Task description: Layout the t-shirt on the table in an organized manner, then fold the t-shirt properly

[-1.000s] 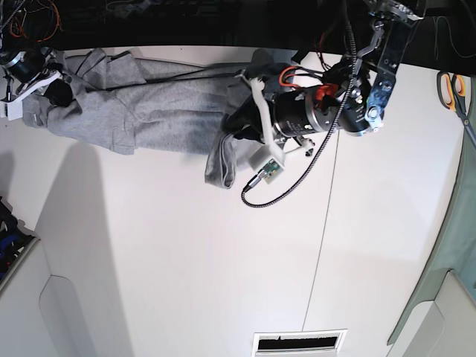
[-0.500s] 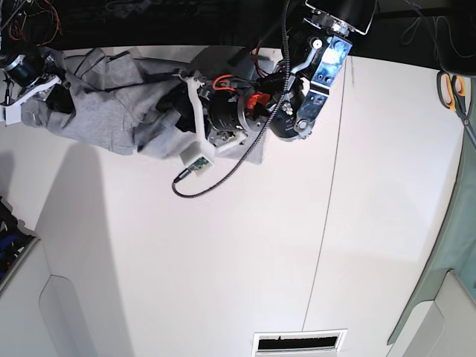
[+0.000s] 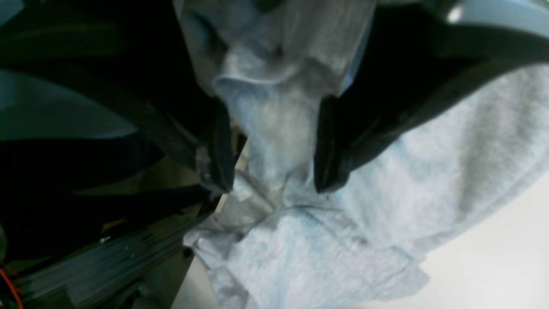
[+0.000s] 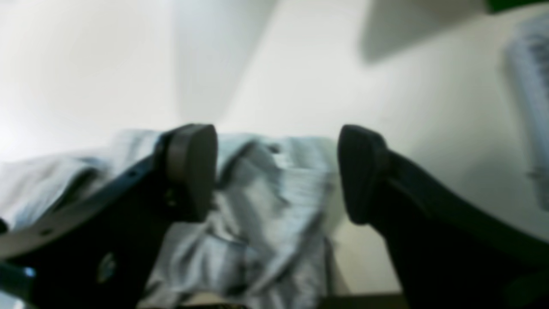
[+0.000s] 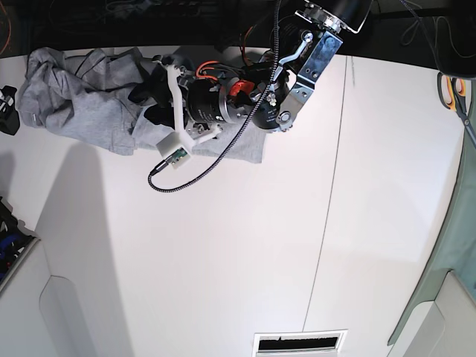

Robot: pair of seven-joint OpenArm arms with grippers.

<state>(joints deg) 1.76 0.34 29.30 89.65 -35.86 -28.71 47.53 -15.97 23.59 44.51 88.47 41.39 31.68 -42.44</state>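
Note:
The light grey t-shirt (image 5: 89,104) lies crumpled along the far left of the white table (image 5: 223,260). My left gripper (image 5: 147,106) reaches over it from the right and is part open around a bunched fold. In the left wrist view the cloth (image 3: 274,128) fills the gap between the black fingers (image 3: 218,146). My right gripper (image 5: 6,110) sits at the left edge of the base view, just off the shirt's left end. In the right wrist view it (image 4: 274,171) is open, with the shirt's edge (image 4: 266,223) lying beyond the fingers. No black lettering band is visible.
A thin dark seam (image 5: 327,223) runs across the table. Orange-handled scissors (image 5: 452,89) and a pale green cloth (image 5: 446,245) are at the right edge. A slotted vent (image 5: 297,342) is at the near edge. Cables and dark clutter line the far edge.
My left gripper has moved left with the shirt's right part, bunching it onto the left part. My right gripper has let go and drawn back to the left edge.

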